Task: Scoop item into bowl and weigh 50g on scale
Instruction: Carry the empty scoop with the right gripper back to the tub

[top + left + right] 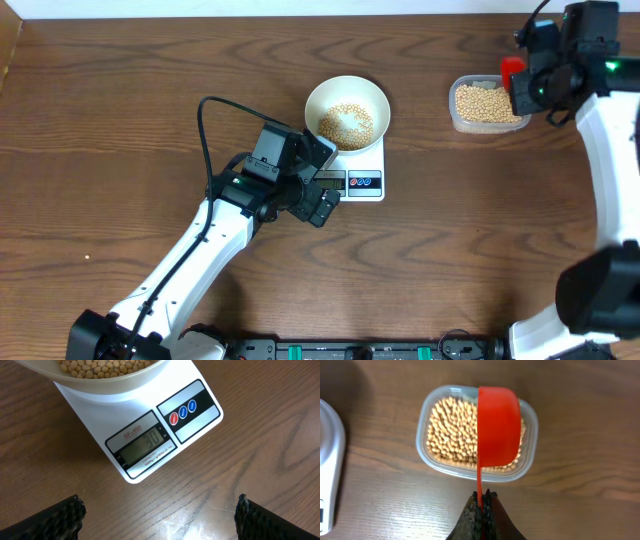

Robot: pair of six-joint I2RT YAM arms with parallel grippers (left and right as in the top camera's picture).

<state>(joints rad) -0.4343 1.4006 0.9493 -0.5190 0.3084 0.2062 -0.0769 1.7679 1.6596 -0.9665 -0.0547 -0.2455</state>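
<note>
The white bowl (346, 110) holds a layer of tan beans (347, 124) and stands on the white scale (358, 170). The scale display (144, 444) reads 30. My left gripper (157, 517) is open and empty, just in front of the scale (150, 435); the bowl's rim (100, 382) shows at the top of the left wrist view. My right gripper (482, 500) is shut on the handle of a red scoop (498, 427), held on its side above the clear tub of beans (447, 432). In the overhead view the scoop (512, 72) is over the tub (485, 105).
Red and blue buttons (182, 411) sit on the scale's panel beside the display. The wood table's far edge runs just behind the tub. A black cable (205, 130) loops up from the left arm.
</note>
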